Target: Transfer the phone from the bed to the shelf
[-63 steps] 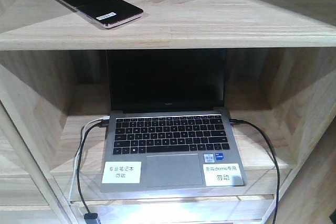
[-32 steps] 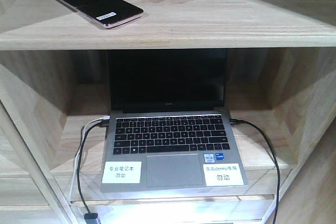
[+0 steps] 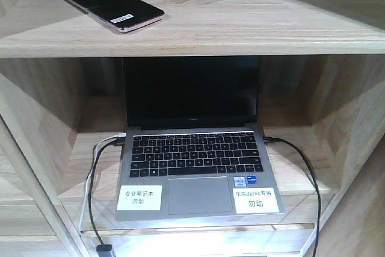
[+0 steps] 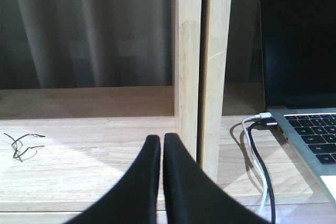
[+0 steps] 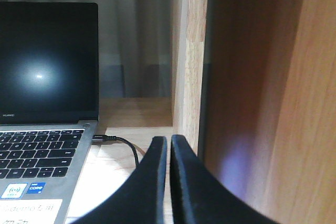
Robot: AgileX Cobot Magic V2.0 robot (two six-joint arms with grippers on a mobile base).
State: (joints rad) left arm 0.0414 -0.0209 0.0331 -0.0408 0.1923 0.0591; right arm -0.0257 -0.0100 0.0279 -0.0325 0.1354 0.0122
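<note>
The phone (image 3: pixel 112 6), a glossy black slab with a rose-gold edge and a small white sticker, lies flat at the left of the pale wood shelf (image 3: pixel 240 25), nothing touching it. The bed is out of view. My left gripper (image 4: pixel 161 139) is shut with nothing in it, low in front of a wooden upright, left of the laptop bay. In the right wrist view my right gripper (image 5: pixel 169 140) is likewise shut and empty, at the laptop's right, near the divider. Neither gripper shows in the front view.
A grey laptop (image 3: pixel 195 167) stands open in the compartment below the shelf, its cables (image 3: pixel 93 173) plugged in on both sides. Wooden uprights (image 4: pixel 202 66) and a side panel (image 5: pixel 273 98) stand close to both grippers. A small tangle of wire (image 4: pixel 21 145) lies on the left board.
</note>
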